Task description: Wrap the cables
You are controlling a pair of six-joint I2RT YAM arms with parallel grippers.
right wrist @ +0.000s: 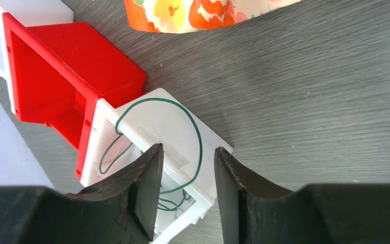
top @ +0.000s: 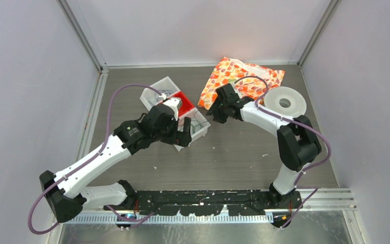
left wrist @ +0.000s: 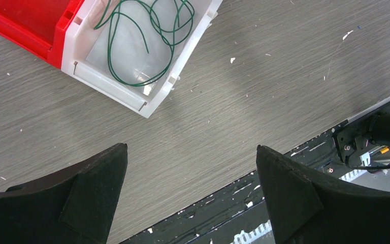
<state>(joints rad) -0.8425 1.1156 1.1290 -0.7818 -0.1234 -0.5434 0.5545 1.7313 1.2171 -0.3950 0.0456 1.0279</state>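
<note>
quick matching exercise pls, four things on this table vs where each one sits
Things:
1 green cable
2 red bin
3 floral bag
4 white roll

Places:
a at the table's far edge
b coiled in a white bin
c rightmost thing on the table
d right beside that white bin

Pairs: 1-b, 2-d, 3-a, 4-c

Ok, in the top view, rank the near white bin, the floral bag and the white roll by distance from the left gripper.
1. Near white bin: right beside the left gripper, just to its right.
2. Floral bag: farther back and to the right.
3. White roll: farthest, at the far right, next to the bag.
</note>
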